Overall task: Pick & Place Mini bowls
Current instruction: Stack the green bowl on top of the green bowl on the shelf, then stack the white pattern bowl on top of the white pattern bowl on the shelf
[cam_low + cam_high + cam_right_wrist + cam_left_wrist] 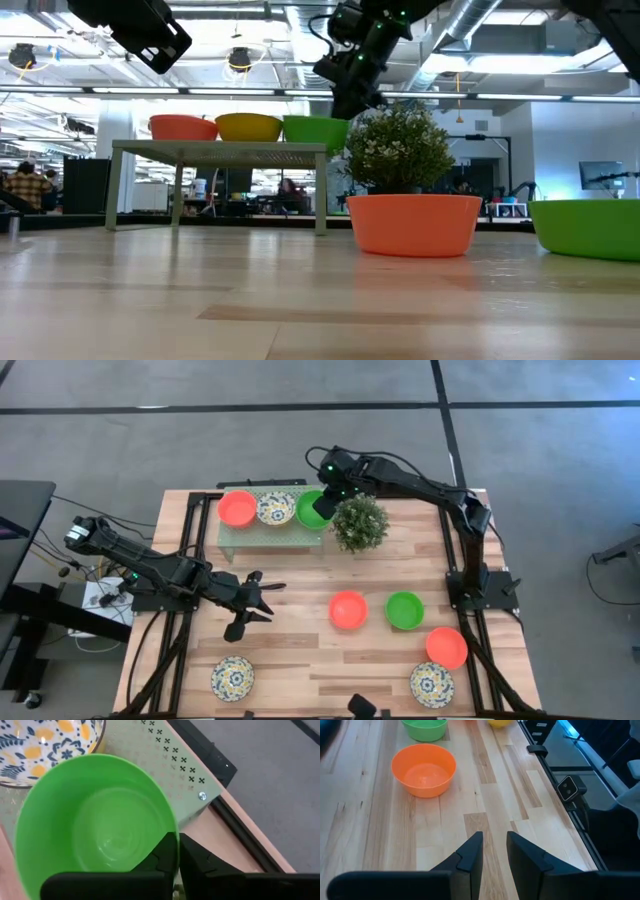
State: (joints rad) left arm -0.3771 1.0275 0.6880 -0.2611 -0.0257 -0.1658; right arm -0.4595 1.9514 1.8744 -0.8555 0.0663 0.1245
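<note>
From above, the right gripper [322, 498] sits at the rim of a bright green round mini bowl [311, 509], last in a row on the pale perforated metal shelf [272, 532].

At table height, that bowl [314, 130] stands on the shelf, gripper just above.

The left gripper [493, 851] hovers slightly parted, an orange round bowl [424, 770] well ahead.

The right fingers [168, 851] pinch the green rim, nearly closed.

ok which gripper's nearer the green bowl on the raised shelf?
Right. The right gripper is at the rim of the green bowl on the shelf, next to the plant. The left gripper hangs well away over bare table.
</note>
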